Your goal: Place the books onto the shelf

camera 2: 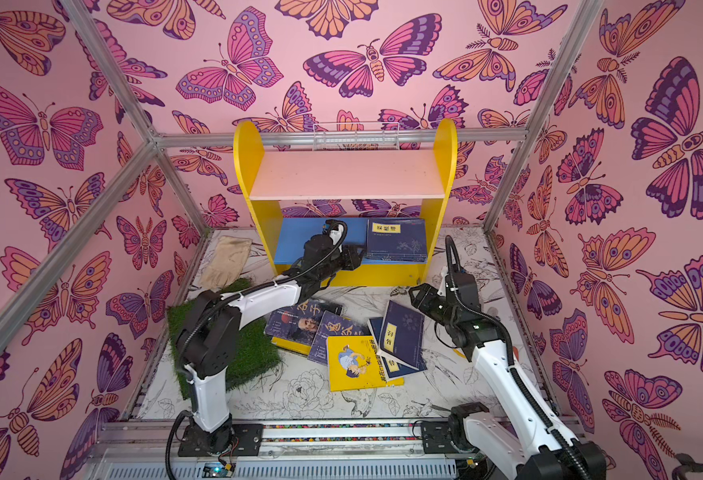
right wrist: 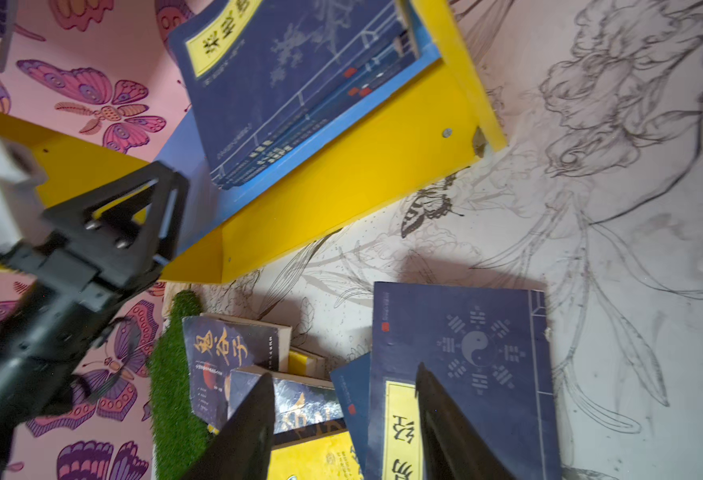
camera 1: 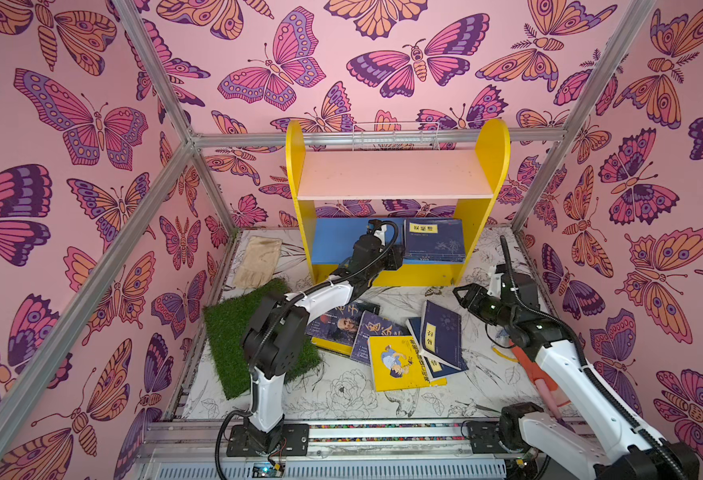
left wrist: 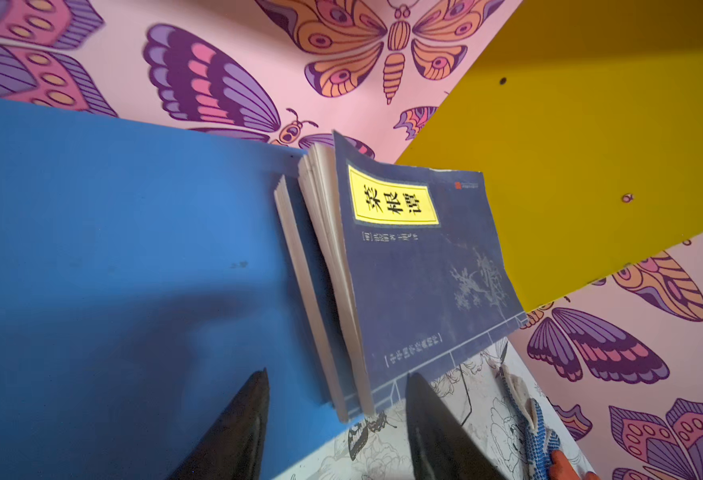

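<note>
The left arm's fingers (left wrist: 237,428) stand apart with nothing in them, right at the front edge of the shelf's (camera 1: 299,187) blue lower board (camera 1: 337,241). Just beyond their tips a navy book (left wrist: 420,282) lies on top of a short stack at the right end of that board. Its near corner sits just inside the edge and its pages are fanned loose. That is my worry: if the arm draws back at a slant, a finger could catch that corner and drag the book down onto the bench (camera 1: 341,395).

The right arm's fingers (right wrist: 445,436) are parted and empty too. They hover over the jumbled pile of books (camera 1: 383,345) on the bench, above a second navy book (right wrist: 478,345). Those books overlap, so a pinch might lift two or skid one away. The arms are also near each other by the shelf, and a hasty carry could knock them together.
</note>
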Controlling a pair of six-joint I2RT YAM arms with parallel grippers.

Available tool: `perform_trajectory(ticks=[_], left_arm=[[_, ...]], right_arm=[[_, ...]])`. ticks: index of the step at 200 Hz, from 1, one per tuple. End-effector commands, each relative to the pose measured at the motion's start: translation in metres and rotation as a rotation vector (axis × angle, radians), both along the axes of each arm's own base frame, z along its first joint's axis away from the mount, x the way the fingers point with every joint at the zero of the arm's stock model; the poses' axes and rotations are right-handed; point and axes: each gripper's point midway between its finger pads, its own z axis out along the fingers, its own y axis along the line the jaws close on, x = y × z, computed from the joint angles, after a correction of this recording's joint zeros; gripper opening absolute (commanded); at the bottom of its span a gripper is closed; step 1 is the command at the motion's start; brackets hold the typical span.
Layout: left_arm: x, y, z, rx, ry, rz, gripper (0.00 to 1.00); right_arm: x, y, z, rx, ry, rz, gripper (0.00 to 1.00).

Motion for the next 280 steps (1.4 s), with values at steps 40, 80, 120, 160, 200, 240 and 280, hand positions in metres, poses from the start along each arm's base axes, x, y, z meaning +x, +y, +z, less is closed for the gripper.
perform_trajectory(ticks=[40,80,120,160,200,240,280], left_arm=[[-0.087,0.006,-0.031,0.157,0.077,-0.048,0.56],[-0.149,-0.044,-0.103,0.254,0.229,-0.315,0.64],[-0.171,-0.071,-0.126,0.303,0.240,-0.459,0.68],[-0.177,-0.075,-0.142,0.310,0.279,-0.494,0.69],[-0.178,-0.065,-0.162,0.342,0.313,-0.472,0.69],[-0.170,-0.052,-0.171,0.330,0.358,-0.413,0.69],[-0.167,-0.048,-0.171,0.300,0.365,-0.407,0.65]], right_arm=[[-0.042,-0.017,-0.099,-0.046,0.270,-0.052,0.55],[-0.060,-0.007,-0.144,-0.038,0.420,0.028,0.55],[-0.061,0.003,-0.164,-0.019,0.503,0.093,0.56],[-0.054,0.018,-0.162,0.044,0.471,0.159,0.55],[-0.047,0.034,-0.149,0.096,0.397,0.220,0.54],[-0.038,0.055,-0.133,0.118,0.321,0.312,0.54],[-0.019,0.068,-0.100,0.191,0.181,0.318,0.53]])
